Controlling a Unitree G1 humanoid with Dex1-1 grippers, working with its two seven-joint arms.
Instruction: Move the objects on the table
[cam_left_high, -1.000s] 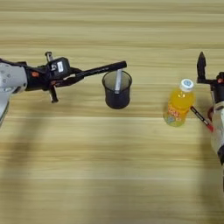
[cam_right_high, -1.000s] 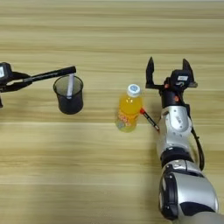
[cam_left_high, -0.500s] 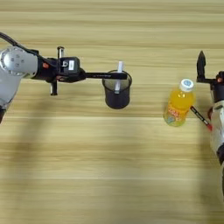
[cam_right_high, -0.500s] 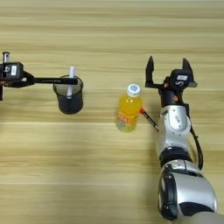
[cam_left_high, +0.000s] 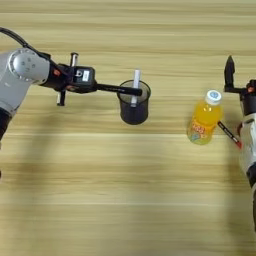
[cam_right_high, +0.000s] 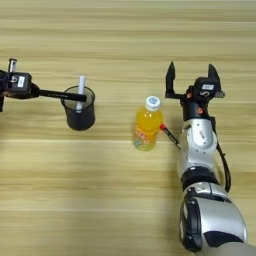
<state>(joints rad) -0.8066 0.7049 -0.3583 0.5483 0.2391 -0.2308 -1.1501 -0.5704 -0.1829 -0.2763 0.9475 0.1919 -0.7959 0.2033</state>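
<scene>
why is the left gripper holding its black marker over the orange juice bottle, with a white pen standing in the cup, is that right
Not quite. The left gripper holds the black marker over the black cup, not over the orange juice bottle, which stands apart to the right. The left eye view shows the marker's tip at the cup's rim. The white pen does stand in the cup.

one cup (cam_left_high: 134, 108), one bottle (cam_left_high: 202, 123), three pens (cam_right_high: 171, 137).

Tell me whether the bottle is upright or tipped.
Upright. The bottle stands on its base on the table, white cap on top, beside the right claw's arm.
</scene>
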